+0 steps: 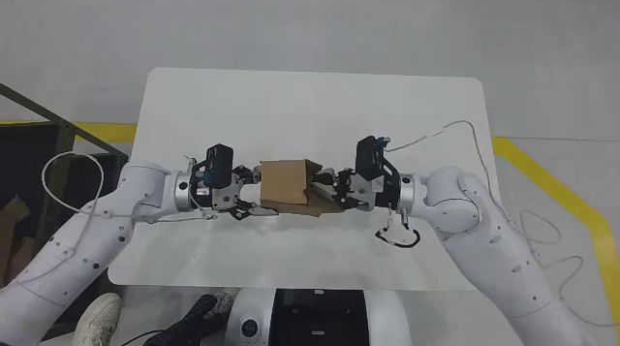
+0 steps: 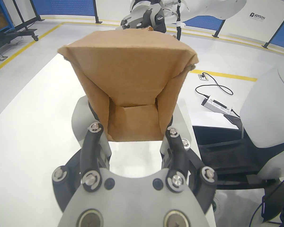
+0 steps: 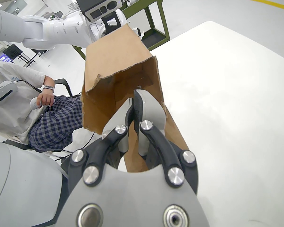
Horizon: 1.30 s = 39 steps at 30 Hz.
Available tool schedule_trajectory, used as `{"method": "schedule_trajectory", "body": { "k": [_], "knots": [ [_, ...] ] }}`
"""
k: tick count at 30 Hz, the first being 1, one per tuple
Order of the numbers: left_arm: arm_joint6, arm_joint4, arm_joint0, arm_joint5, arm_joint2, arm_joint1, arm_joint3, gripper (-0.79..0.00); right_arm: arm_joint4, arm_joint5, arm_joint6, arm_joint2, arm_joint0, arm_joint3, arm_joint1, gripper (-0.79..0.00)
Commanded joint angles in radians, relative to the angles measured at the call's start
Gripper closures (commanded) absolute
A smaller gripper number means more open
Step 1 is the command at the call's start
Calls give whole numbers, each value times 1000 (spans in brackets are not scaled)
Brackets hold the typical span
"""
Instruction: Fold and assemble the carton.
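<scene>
Over the near half of the white tabletop (image 1: pixel 387 104), the brown carton (image 1: pixel 286 183) is between the two arms, its length running from one gripper to the other. Its underside is clear of the surface. It is a partly opened cardboard sleeve. The end toward the right arm gapes open and has a ragged edge on one panel. The end toward the left arm narrows, with flaps turned inward.

At the carton's left end sits the left gripper (image 2: pixel 132 109). Its fingers (image 2: pixel 79 114) are spread wide, one on each side of that narrowed end, and the side panels lie against them, so the carton is gripped across its width.

At the open end sits the right gripper (image 3: pixel 135 105). Its fingers (image 3: pixel 149 109) are almost closed, with nothing between the pads and both fingertips together at the opening.

A small black cable loop (image 1: pixel 399 239) shows just beside the right wrist, near the tabletop's front edge.
</scene>
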Motion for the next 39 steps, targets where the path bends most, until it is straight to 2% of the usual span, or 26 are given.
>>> {"method": "schedule_trajectory", "body": {
  "k": [1,8,14,39],
  "knots": [
    [0,2,-2,0,6,-2,-3,-271,19,-10,8,-17,11,7,-3,0],
    [8,-2,-16,0,16,-8,-13,-277,49,-34,7,-80,54,45,-17,0],
    [9,-2,-22,0,22,-12,-21,-274,21,-79,-63,-114,80,72,-31,0],
    [-4,-8,-30,0,45,-16,-33,-268,-34,-100,-129,-213,142,120,-70,0]
  ]
}}
